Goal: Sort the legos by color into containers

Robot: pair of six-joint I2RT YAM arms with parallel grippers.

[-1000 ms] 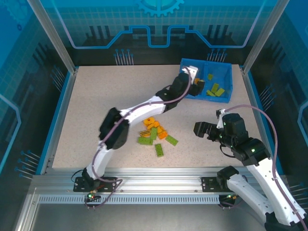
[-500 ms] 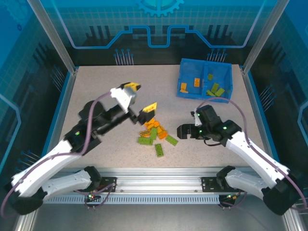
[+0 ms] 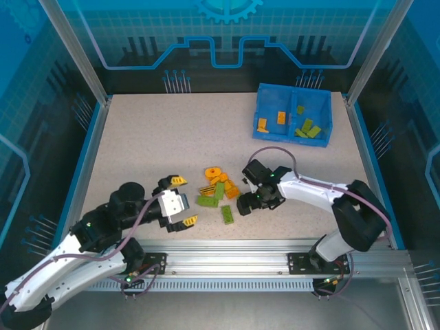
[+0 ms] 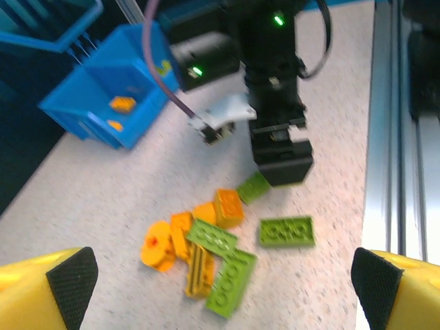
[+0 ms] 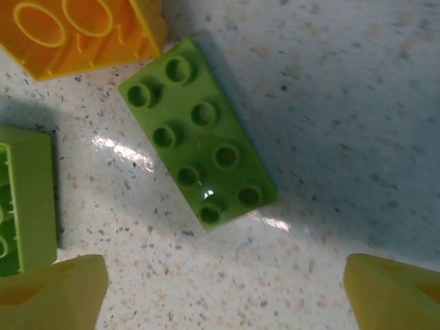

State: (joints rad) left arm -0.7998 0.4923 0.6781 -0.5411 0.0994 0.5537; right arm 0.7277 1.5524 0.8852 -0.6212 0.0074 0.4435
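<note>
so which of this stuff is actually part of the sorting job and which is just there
Job:
- pile of loose orange and green bricks on the table
- blue bin, with orange bricks in its left half and green bricks in its right

Just there:
- table
- metal rail
- enclosure post

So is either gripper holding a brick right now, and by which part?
Nothing held. Left gripper open and empty; right gripper open above a green brick.

The bin (image 3: 289,139) sits at the tabletop's (image 3: 151,137) far right, with legos (image 3: 280,118) in both compartments. A pile (image 3: 218,191) lies near centre, the right gripper (image 3: 249,204) just right of it and the left gripper (image 3: 183,201) to its left.
</note>
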